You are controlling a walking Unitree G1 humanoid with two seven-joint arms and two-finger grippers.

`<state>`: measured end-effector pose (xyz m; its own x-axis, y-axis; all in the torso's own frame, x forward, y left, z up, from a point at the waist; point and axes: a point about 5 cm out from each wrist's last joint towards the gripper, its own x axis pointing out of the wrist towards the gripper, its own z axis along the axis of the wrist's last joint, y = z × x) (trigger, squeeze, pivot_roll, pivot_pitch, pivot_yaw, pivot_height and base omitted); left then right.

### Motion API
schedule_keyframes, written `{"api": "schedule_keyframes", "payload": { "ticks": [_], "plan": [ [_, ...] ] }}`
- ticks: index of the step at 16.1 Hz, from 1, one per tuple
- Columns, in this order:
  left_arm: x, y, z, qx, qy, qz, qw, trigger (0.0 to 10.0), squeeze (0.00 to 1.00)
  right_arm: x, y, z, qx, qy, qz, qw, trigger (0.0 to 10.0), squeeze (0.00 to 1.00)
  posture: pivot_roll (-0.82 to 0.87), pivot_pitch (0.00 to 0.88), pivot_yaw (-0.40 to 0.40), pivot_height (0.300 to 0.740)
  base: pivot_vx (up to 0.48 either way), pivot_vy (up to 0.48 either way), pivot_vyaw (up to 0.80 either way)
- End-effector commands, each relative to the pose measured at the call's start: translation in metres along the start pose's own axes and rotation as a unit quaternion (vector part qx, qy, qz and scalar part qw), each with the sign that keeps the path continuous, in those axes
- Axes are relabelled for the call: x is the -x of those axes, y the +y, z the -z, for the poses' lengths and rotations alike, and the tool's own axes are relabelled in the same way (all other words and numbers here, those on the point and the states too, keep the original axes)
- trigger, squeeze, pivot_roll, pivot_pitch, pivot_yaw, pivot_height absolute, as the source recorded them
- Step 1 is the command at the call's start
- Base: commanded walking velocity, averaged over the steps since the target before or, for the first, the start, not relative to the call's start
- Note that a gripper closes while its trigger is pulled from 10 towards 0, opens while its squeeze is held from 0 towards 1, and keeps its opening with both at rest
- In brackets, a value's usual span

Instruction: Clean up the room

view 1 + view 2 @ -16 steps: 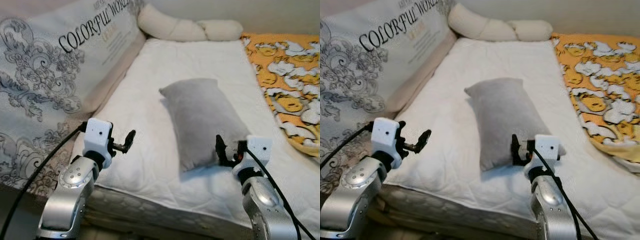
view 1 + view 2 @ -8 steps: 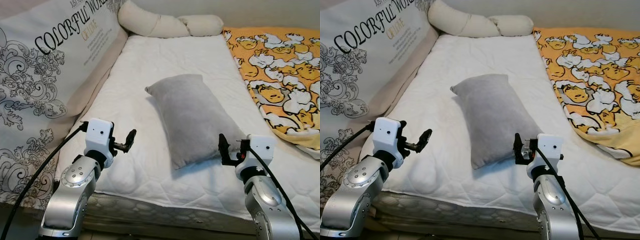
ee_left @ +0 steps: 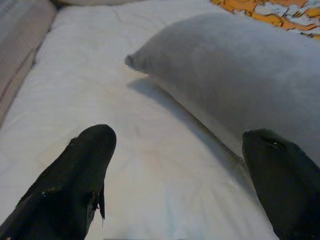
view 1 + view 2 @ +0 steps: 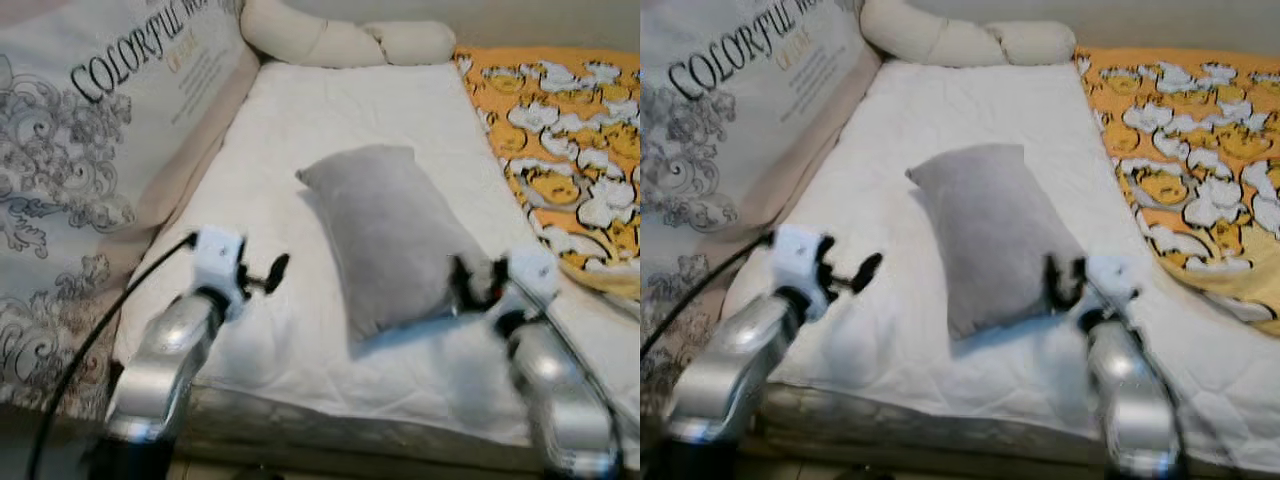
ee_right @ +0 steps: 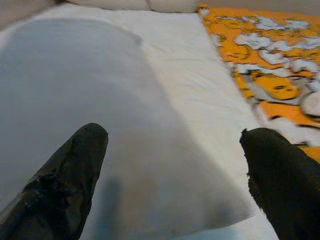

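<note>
— Pillow first: where does it lie?

— Your grey pillow (image 4: 395,235) lies slantwise mid-mattress (image 4: 330,120).

— Grippers?

— Your right gripper (image 5: 172,175) hangs over the pillow's near corner, fingers spread wide; your left gripper (image 3: 175,175) waits just beside the pillow's left edge, equally spread. You're flanking it, likely for a two-handed lift.

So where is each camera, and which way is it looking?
Left eye view: on the head, looking down at the grey pillow on the bed; both arms show.
Right eye view: same scene, from beside it.
Left wrist view: looks along the open left gripper at the pillow's corner.
Right wrist view: open right gripper over the pillow.
All share the pillow.
</note>
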<state>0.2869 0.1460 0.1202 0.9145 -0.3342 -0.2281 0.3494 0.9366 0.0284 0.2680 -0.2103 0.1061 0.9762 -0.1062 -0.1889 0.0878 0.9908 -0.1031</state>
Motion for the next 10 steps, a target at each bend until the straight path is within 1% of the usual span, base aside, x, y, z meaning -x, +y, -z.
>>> {"api": "schedule_keyframes", "payload": {
  "ticks": [1,2,3,4,5,6,7,9,10],
  "plan": [
    [-0.016,-0.001,0.000,-0.004,0.019,0.011,1.000,10.0,0.00,-0.015,-0.020,-0.001,0.006,0.005,0.024,1.000,10.0,0.00,-0.10,0.000,0.054,0.740,0.000,0.000,0.00],
    [-0.033,-0.005,0.002,0.014,0.033,0.026,0.999,10.0,0.00,-0.030,-0.035,-0.002,0.008,0.014,0.037,0.999,10.0,0.00,-0.12,0.000,0.065,0.740,0.000,0.000,0.00],
    [-0.044,-0.011,0.004,0.028,0.044,0.039,0.998,10.0,0.00,-0.039,-0.045,-0.003,0.012,0.019,0.046,0.999,10.0,0.00,-0.12,0.000,0.066,0.740,0.000,0.000,0.00],
    [-0.059,-0.020,0.009,0.036,0.062,0.051,0.996,10.0,0.00,-0.052,-0.060,-0.004,0.005,0.033,0.064,0.997,10.0,0.00,-0.14,0.000,0.073,0.740,0.000,0.000,0.00],
    [-0.062,-0.022,0.010,0.036,0.065,0.053,0.996,10.0,0.00,-0.055,-0.063,-0.004,0.003,0.036,0.068,0.997,10.0,0.00,-0.14,0.000,0.073,0.740,0.000,0.000,0.00],
    [-0.070,-0.026,0.016,0.045,0.080,0.045,0.995,10.0,0.00,-0.060,-0.070,-0.003,-0.003,0.047,0.076,0.996,10.0,0.00,-0.15,0.000,0.074,0.740,0.000,0.000,0.00],
    [-0.078,-0.032,0.024,0.070,0.108,0.037,0.991,10.0,0.00,-0.066,-0.078,0.002,-0.005,0.068,0.082,0.994,10.0,0.00,-0.16,0.000,0.074,0.740,0.000,0.000,0.00],
    [-0.083,-0.040,0.032,0.080,0.128,0.042,0.988,10.0,0.00,-0.067,-0.081,0.013,0.006,0.097,0.079,0.992,10.0,0.00,-0.16,0.000,0.067,0.740,0.000,0.000,0.00],
    [-0.084,-0.043,0.035,0.085,0.134,0.044,0.986,10.0,0.00,-0.067,-0.079,0.018,0.008,0.108,0.070,0.992,10.0,0.00,-0.16,0.000,0.064,0.740,0.000,0.000,0.00]
  ]
}}
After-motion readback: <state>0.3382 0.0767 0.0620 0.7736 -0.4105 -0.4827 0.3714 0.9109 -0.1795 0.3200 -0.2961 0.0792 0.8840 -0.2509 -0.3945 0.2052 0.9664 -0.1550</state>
